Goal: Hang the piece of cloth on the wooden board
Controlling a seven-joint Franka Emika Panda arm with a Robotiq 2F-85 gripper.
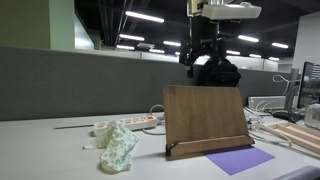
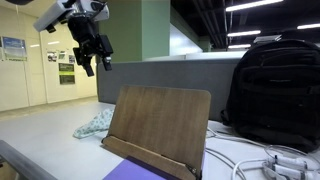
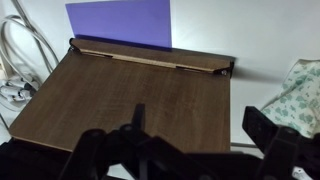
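We count one crumpled cloth (image 1: 118,147) lying on the table (image 1: 40,150) at left, apart from the one wooden board (image 1: 205,118), which stands tilted. One purple sheet (image 1: 240,159) lies before it. One gripper (image 1: 205,58) hovers above the board, jaws spread, empty.

Office, seemingly: grey partition (image 1: 90,85), ceiling strip lights (image 1: 145,17).

Rows of ceiling strip lights (image 1: 147,17) give even, fairly bright office light in both exterior views; the gripper (image 1: 203,62) shows dark against them. Shadows under the wooden board (image 1: 205,118) are soft. In the wrist view the fingers (image 3: 268,138) are black and blurred, the white table (image 3: 265,35) glares; all three pictures are coarse
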